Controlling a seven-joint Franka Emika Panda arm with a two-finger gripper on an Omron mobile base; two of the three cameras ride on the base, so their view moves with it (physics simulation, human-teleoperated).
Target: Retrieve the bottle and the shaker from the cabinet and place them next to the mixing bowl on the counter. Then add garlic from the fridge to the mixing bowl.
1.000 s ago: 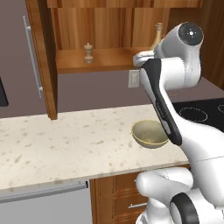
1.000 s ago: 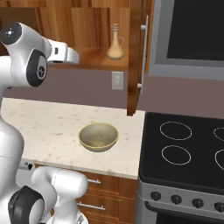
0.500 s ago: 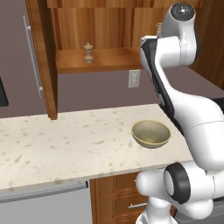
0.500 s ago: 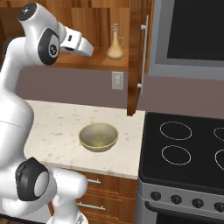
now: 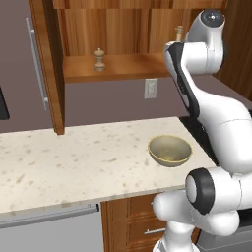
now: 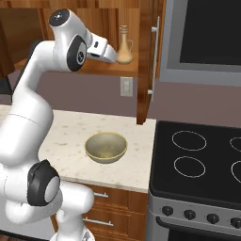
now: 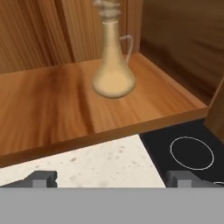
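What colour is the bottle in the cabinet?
Pale tan, almost cream; the bottle shows best in the hand view.

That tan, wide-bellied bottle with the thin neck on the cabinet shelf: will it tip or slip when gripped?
The tan wide-bellied bottle probably stands steady on its broad base, but a push at the thin neck could tip it. Its smooth, tapering sides look slippery; the open gripper would likely hold better low on the neck.

Light: even and bright, soft, no single source apparent.
Shadows: faint one under the olive round mixing bowl [image 5: 170, 150] on the speckled pale stone countertop [image 5: 74, 167]; cabinet interior beyond the pincer dimmer.
Glare: mild sheen on the white arm [image 6: 66, 47].
Sharpness: rendered, slightly soft; hand view blurry.
Distortion: none evident at edges.
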